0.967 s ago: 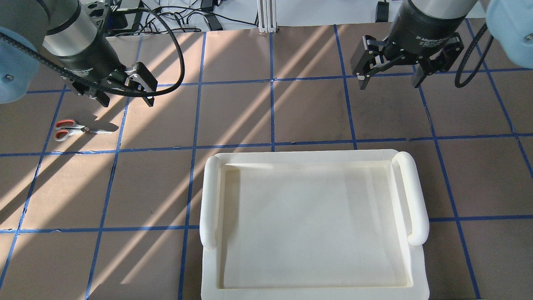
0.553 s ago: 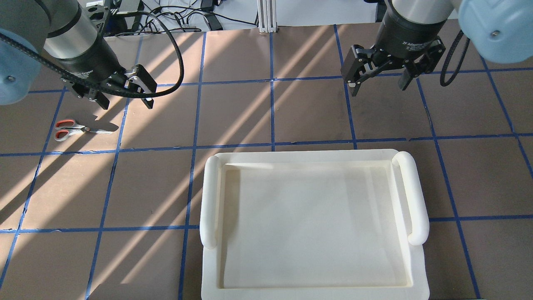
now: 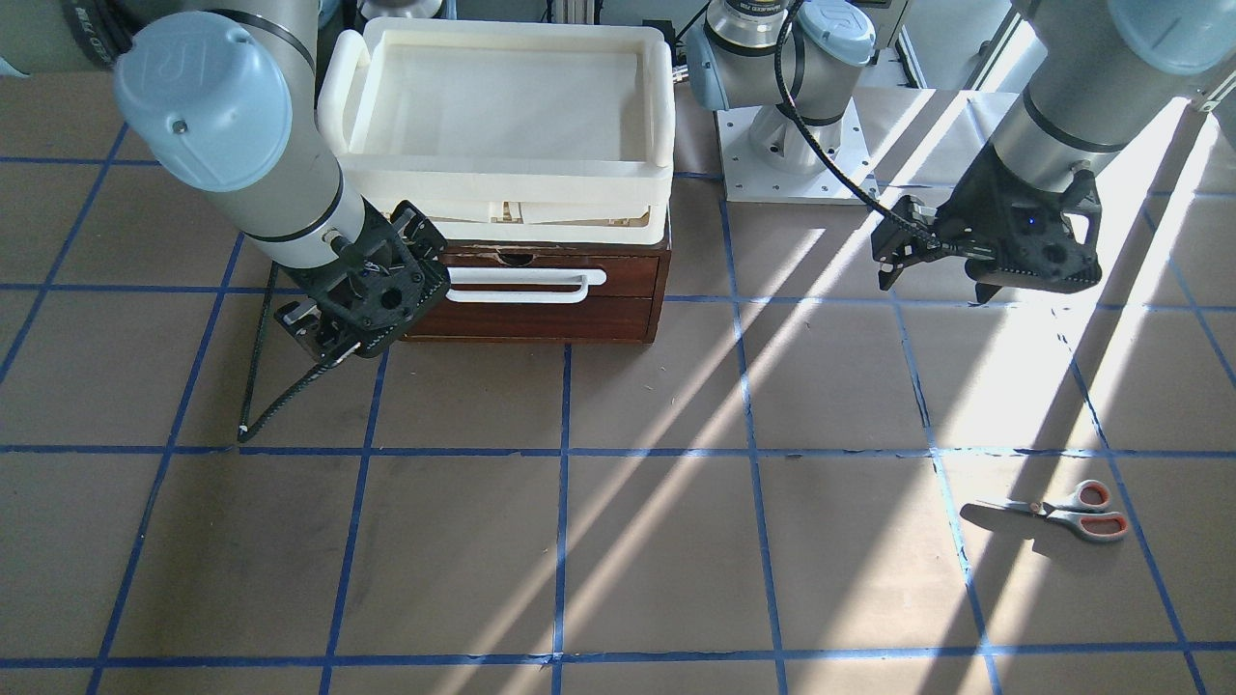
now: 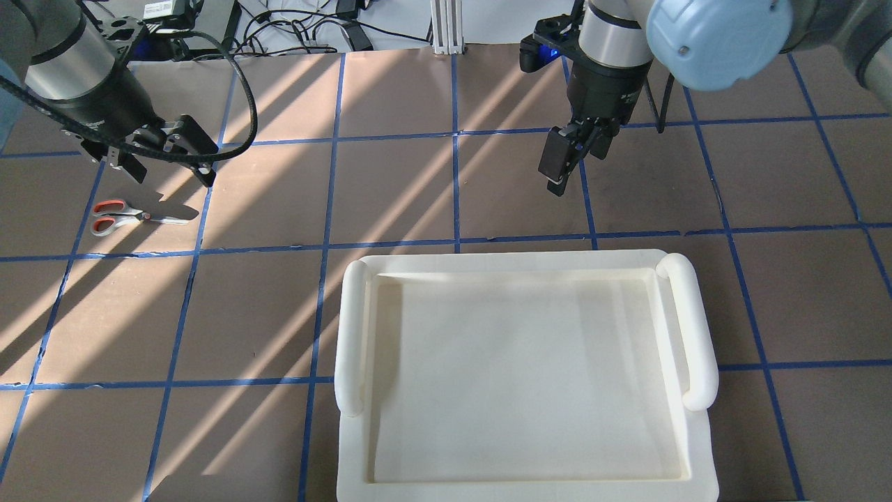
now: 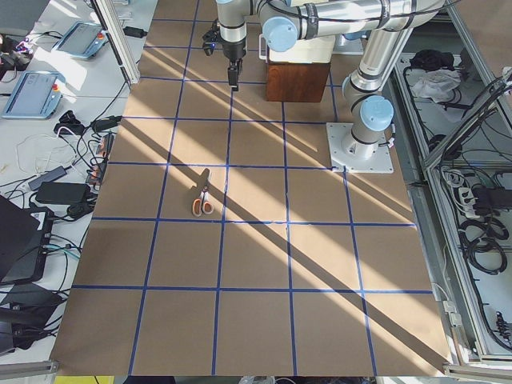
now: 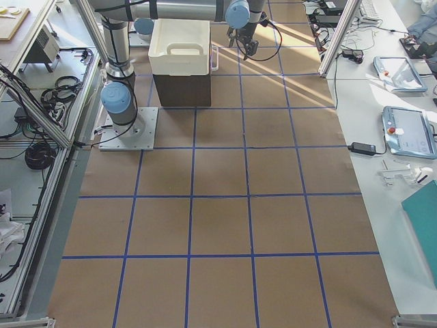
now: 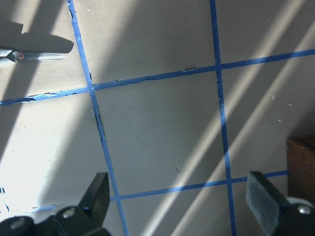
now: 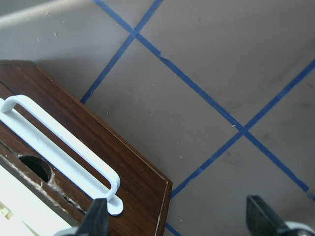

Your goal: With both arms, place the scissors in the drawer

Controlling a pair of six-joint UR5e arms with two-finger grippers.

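Observation:
The scissors [image 4: 129,215] lie flat on the table on my left side, also in the front view [image 3: 1062,510], and their blades show in the left wrist view [image 7: 34,56]. My left gripper [image 4: 171,174] is open and empty, hovering just beyond the scissors; it also shows in the front view [image 3: 934,285]. The drawer [image 3: 628,275] is shut, with its white bar handle [image 3: 521,280] on the front. My right gripper [image 3: 372,290] is open and empty in front of one end of the handle [image 8: 59,142], apart from it. It shows edge-on in the overhead view [image 4: 561,164].
A cream-white plastic tray [image 4: 502,259] sits on top of the wooden chest and hides the drawer from above. Blue tape lines grid the brown table. The left arm's base plate [image 3: 792,154] stands beside the chest. Cables lie past the far edge.
My right gripper has swung left, turned edge-on to the overhead camera and come in front of the drawer. My left gripper has shifted left toward the scissors. The scissors have not moved.

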